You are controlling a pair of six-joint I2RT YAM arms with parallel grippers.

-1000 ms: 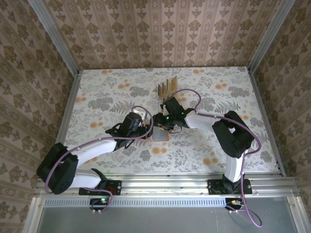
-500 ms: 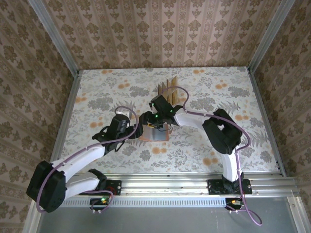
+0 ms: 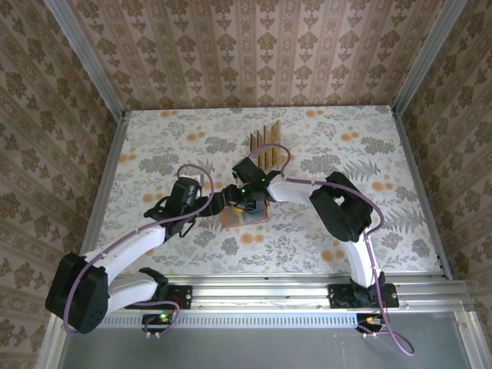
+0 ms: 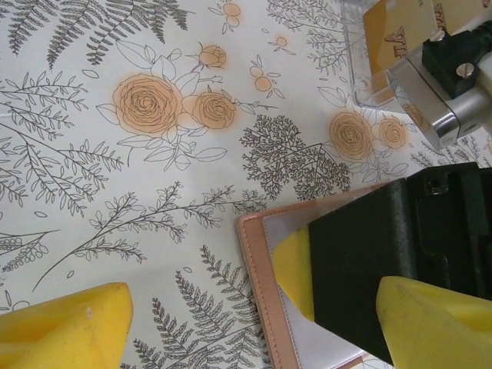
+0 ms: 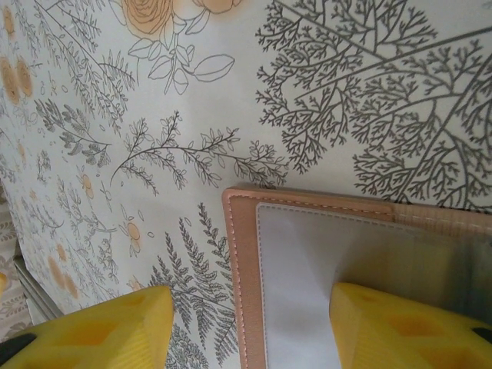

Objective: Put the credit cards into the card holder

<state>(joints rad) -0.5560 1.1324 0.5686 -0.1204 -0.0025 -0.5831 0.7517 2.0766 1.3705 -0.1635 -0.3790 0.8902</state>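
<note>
card holder (image 5: 240, 292): 1 | credit cards (image 3: 265, 142): about 4 | clear stand (image 4: 355, 77): 1 | arms (image 3: 138, 246): 2

the right tool (image 4: 338, 284) hides much of the card holder (image 4: 265, 307); credit cards (image 4: 392, 34) run off the top edge.

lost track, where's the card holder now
Top view: the card holder lies open mid-table, just on the near side of the standing credit cards.
</note>
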